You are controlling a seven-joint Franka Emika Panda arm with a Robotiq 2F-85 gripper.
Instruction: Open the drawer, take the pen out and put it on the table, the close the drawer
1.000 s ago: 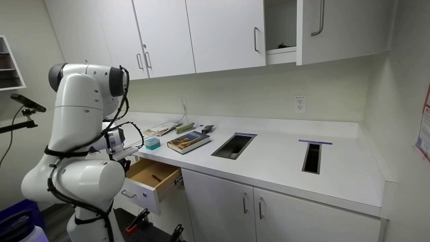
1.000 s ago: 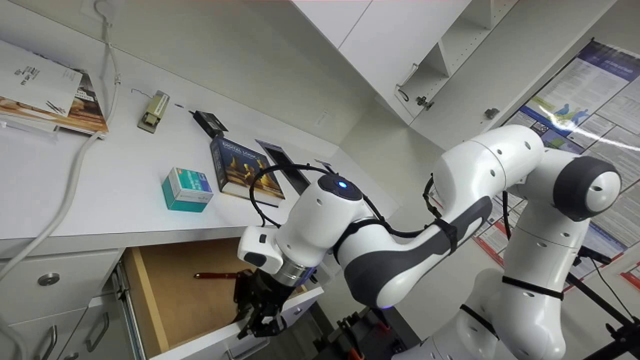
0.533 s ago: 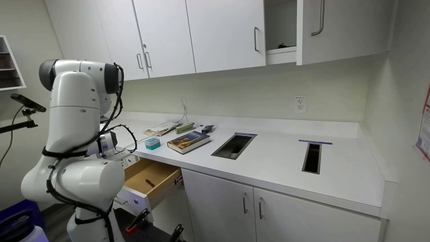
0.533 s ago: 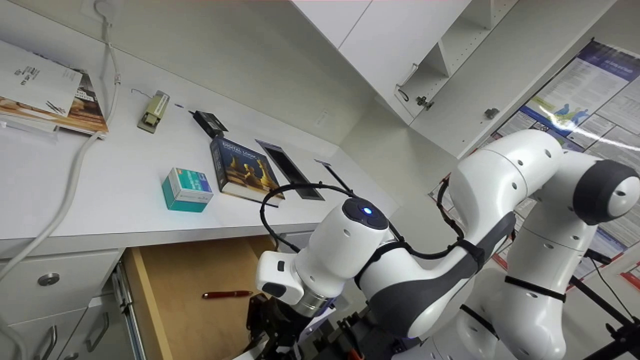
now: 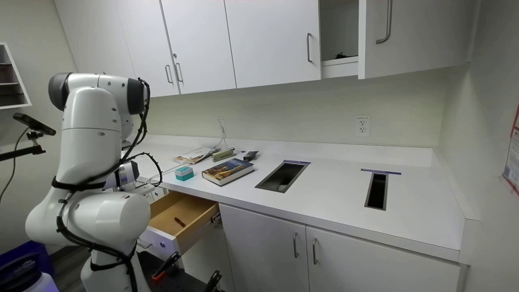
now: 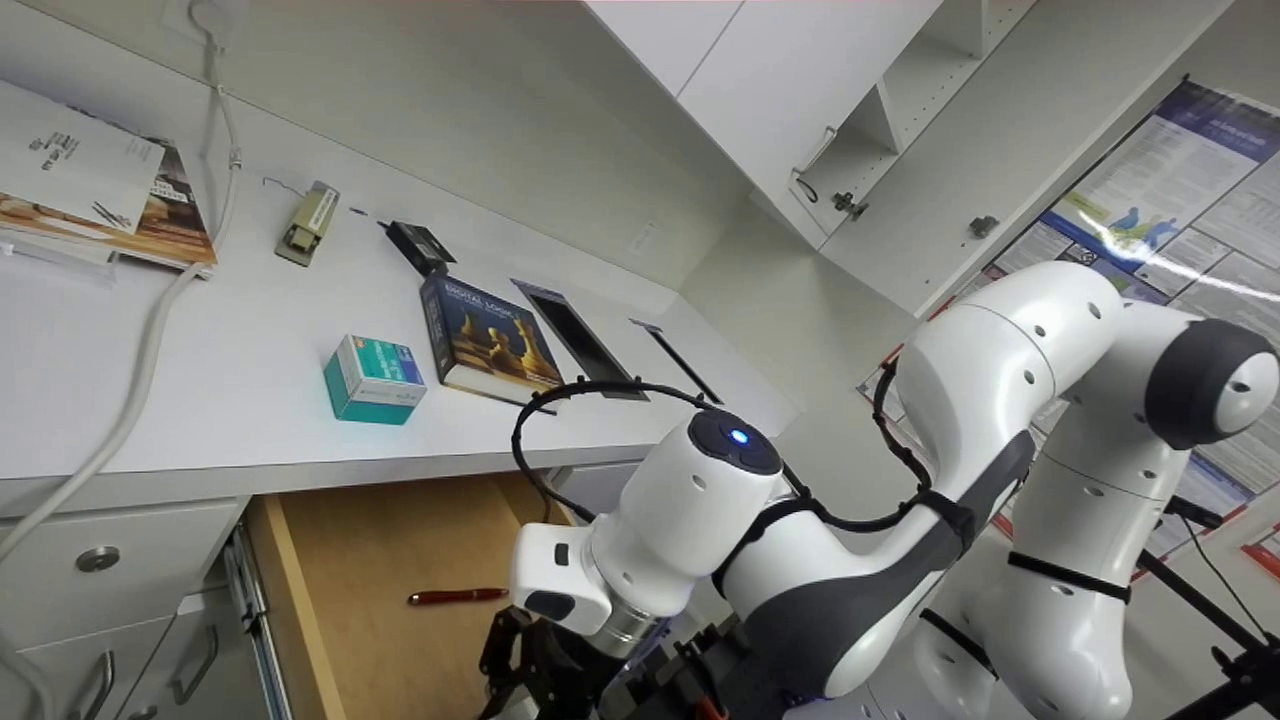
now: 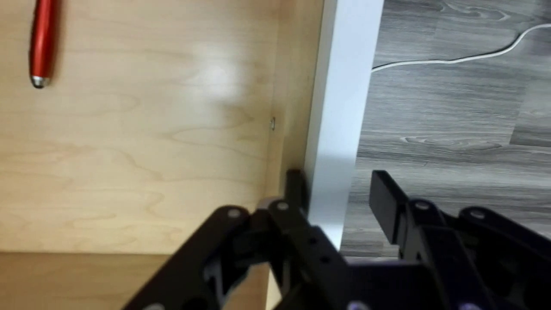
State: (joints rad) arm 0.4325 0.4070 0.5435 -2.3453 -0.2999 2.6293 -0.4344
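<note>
White table [image 5: 332, 188] (two dark cut-outs [image 5: 283, 177]) with book [image 5: 228, 170], teal box [image 5: 184, 173], stapler [image 5: 223, 154].

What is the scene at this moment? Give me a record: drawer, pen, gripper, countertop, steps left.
drawer: pulled open
pen: red, lying on the drawer's floor, clear of the gripper
gripper: open, one finger on each side of the drawer's white front panel; whether either touches it is unclear
countertop: bears a thick book and a teal-and-white box, among other items
steps left: pen onto countertop, then drawer shut

Blue book [image 6: 492, 337], teal-and-white box [image 6: 375, 382], white cable [image 6: 150, 348], poster [image 6: 1165, 185]
</note>
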